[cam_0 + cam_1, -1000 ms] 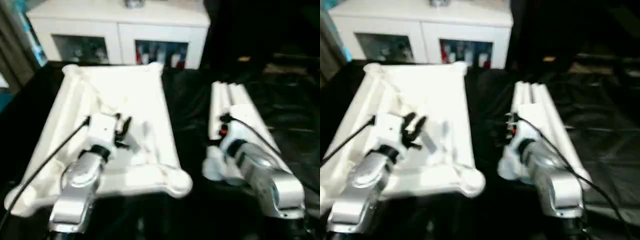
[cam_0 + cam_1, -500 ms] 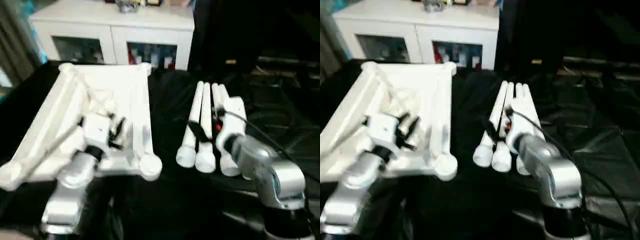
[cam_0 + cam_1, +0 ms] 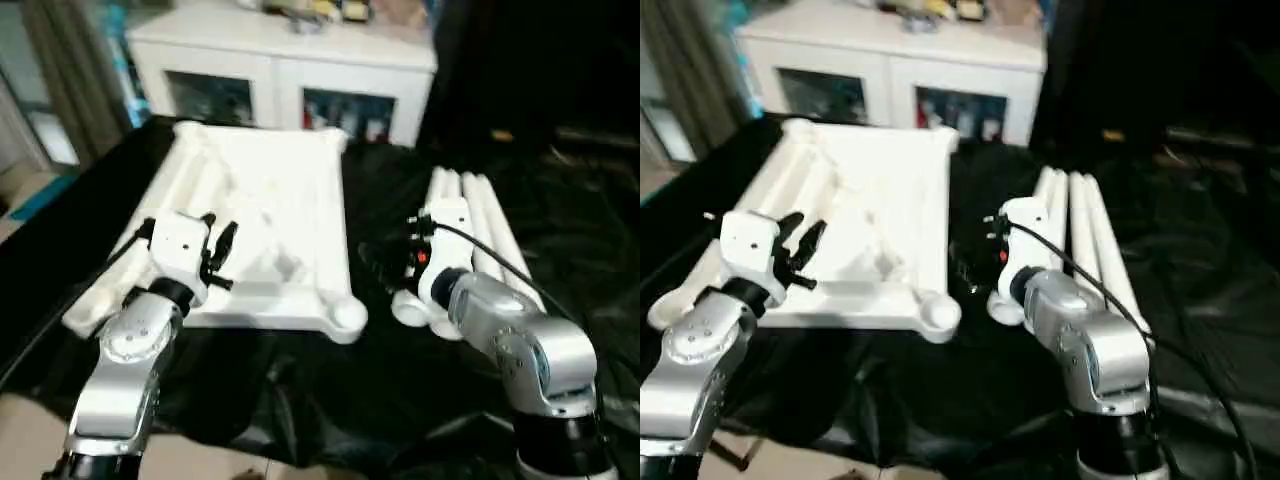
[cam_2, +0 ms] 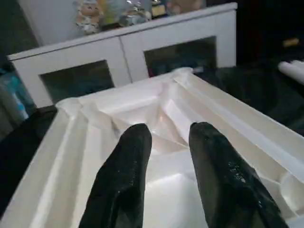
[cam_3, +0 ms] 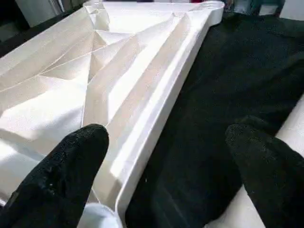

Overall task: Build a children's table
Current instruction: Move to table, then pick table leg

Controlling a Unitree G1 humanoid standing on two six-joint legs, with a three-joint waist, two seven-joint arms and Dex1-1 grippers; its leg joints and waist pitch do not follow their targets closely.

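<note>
While no writing was readable anywhere, both grippers gaped empty: left gripper (image 3: 218, 255) over the upturned table top (image 3: 285, 200). Right gripper (image 5: 166, 175) hung between that top and the legs (image 3: 480, 225).

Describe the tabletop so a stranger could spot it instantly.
On the black-covered surface in front of the white cabinet, look beside the bundle of white legs. The tabletop is the wide, flat, white rectangle lying ribbed-side up with round corner sockets.

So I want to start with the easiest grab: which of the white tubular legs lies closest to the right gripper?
The leftmost white tapered tubular leg of the bundle: the right gripper hangs open just beside it, toward the white ribbed tabletop.
</note>
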